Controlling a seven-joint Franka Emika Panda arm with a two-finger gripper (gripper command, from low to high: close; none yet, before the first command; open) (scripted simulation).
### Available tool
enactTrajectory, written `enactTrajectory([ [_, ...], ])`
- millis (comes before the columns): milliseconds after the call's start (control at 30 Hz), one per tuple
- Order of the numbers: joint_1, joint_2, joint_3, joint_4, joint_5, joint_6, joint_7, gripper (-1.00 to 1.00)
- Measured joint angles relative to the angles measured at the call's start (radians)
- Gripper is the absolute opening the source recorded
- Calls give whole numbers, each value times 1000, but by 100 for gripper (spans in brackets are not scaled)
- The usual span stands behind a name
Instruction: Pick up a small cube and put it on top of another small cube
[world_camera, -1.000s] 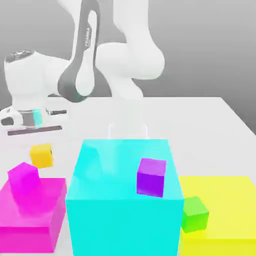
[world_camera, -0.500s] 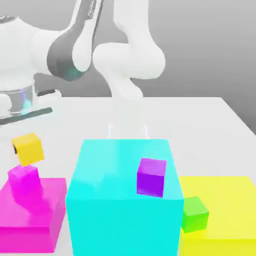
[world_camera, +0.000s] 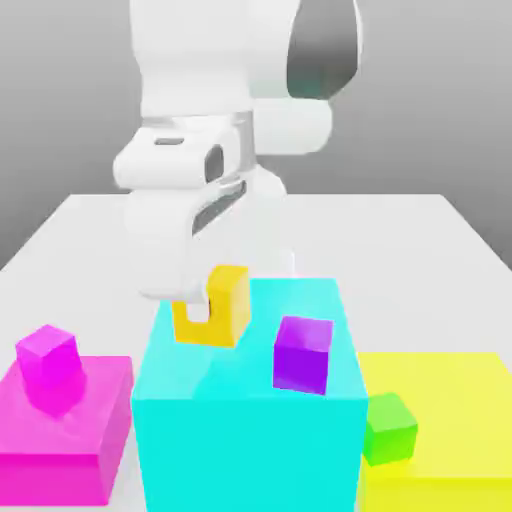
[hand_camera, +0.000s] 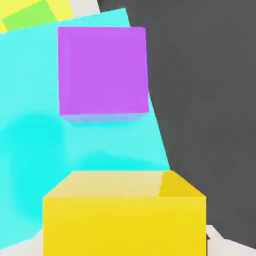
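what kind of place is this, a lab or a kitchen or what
Most likely a simulated tabletop test scene, not a real room: a plain white table against a flat grey backdrop, bright single-colour shapes like the cyan block, and a white robot arm carrying a small yellow cube.

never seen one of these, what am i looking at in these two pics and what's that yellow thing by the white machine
The white machine is a robot arm, drawn by a computer simulation rather than filmed. At its end is a gripper with two fingers, shut on a small yellow-orange cube that it carries above a large cyan block.

One picture comes from a camera standing off the arm and looking at the whole table. The other comes from a camera on the robot's hand: the yellow cube it holds is close up, with the cyan block and a small purple cube beyond it.

In the exterior view the purple cube sits on top of the cyan block. On that view's left a small magenta cube rests on a flat magenta block. On its right a small green cube rests on a flat yellow block.
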Motion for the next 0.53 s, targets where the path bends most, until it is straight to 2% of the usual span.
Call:
enactTrajectory([
  [100, 58, 17, 64, 11, 10, 3, 19, -100],
  [233, 150, 89, 164, -32, -37, 35, 191, -100],
  [300, 139, 135, 160, -56, -75, 55, 262, -100],
  [400, 133, 228, 156, -83, -111, 159, 301, -100],
  [433, 134, 253, 155, -90, -123, 190, 310, 100],
  [533, 134, 253, 155, -90, -123, 190, 310, 100],
])
